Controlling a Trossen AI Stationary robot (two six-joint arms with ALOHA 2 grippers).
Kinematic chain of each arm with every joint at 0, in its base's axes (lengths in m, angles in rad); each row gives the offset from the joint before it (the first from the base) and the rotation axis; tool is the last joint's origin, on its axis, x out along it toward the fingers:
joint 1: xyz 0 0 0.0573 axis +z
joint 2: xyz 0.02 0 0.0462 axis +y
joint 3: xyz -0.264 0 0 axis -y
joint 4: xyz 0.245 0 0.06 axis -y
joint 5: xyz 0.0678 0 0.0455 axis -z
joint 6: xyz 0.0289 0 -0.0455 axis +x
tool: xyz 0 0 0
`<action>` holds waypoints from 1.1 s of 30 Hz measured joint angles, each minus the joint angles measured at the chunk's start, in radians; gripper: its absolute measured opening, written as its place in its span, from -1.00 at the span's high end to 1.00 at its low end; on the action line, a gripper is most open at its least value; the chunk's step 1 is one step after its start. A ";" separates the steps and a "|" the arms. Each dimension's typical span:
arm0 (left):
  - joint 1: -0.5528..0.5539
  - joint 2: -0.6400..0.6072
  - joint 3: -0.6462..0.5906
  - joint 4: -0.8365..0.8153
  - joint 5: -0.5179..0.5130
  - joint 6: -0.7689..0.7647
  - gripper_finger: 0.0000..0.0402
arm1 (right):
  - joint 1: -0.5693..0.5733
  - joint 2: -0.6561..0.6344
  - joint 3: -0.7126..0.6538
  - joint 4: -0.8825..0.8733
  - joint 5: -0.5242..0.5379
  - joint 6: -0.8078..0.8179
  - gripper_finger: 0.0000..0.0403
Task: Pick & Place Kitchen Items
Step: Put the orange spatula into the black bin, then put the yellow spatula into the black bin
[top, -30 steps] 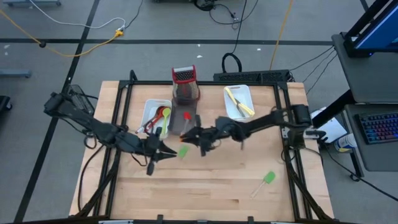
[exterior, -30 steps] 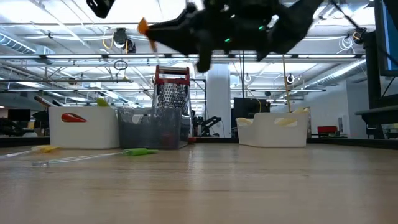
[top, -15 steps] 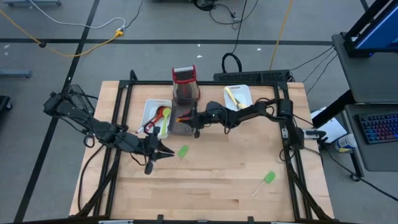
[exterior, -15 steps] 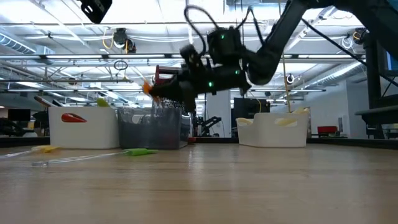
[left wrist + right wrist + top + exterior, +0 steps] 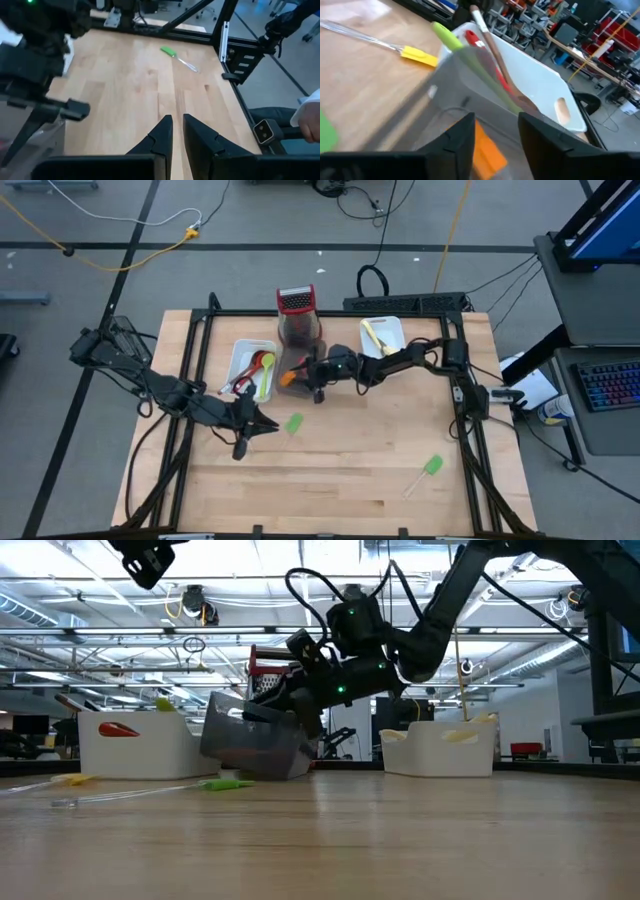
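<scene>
An orange spatula (image 5: 288,377) lies in the grey tray (image 5: 300,388), which stands tipped in the low view (image 5: 245,745). My right gripper (image 5: 306,372) reaches in from the table's right and is open over that tray; the orange blade (image 5: 487,147) shows below its fingers. My left gripper (image 5: 247,426) hovers shut and empty above the table's left middle. Beside it a green spatula (image 5: 293,423) lies flat. Another green spatula (image 5: 430,468) lies near the right front. A yellow spatula (image 5: 420,56) rests on the wood. My right gripper bears on the grey tray at its right-hand rim (image 5: 300,728), slanting down from the table's right. The gripper's own body hides the exact place. The tray's right bottom edge stays on the table and its left side (image 5: 208,715) is raised.
A white tray (image 5: 250,368) left of the grey one holds red, green and wooden spoons. A second white tray (image 5: 383,340) at the far right holds yellow utensils. A red-topped grater (image 5: 297,315) stands behind the grey tray. Bare wood lies toward the near edge.
My right gripper has come down and gone toward the far edge to the grey tray, carrying the orange spatula. It has opened, and the spatula now lies in the tray. The tray has tipped, its left side lifted and its right bottom edge still down.
</scene>
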 joint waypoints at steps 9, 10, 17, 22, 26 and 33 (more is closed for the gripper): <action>0.000 0.000 0.000 -0.041 0.007 -0.131 0.77 | 0.053 -0.067 -0.001 0.000 0.006 -0.005 0.07; 0.000 0.000 0.000 -0.040 0.016 -0.138 0.77 | 0.061 -0.078 -0.002 0.004 0.006 -0.003 0.07; -0.007 0.000 0.000 -0.037 0.029 -0.195 0.77 | 0.142 -0.146 -0.001 -0.003 0.005 0.098 0.12; -0.007 0.000 0.000 -0.047 0.070 -0.255 0.77 | 0.237 -0.167 -0.001 -0.050 0.003 0.104 0.11; -0.006 0.000 0.000 -0.045 0.052 -0.262 0.77 | 0.305 -0.169 -0.001 -0.153 0.012 0.117 0.09; -0.006 0.001 0.000 -0.061 -0.008 -0.283 0.77 | 0.406 -0.169 -0.001 -0.310 0.108 0.198 0.12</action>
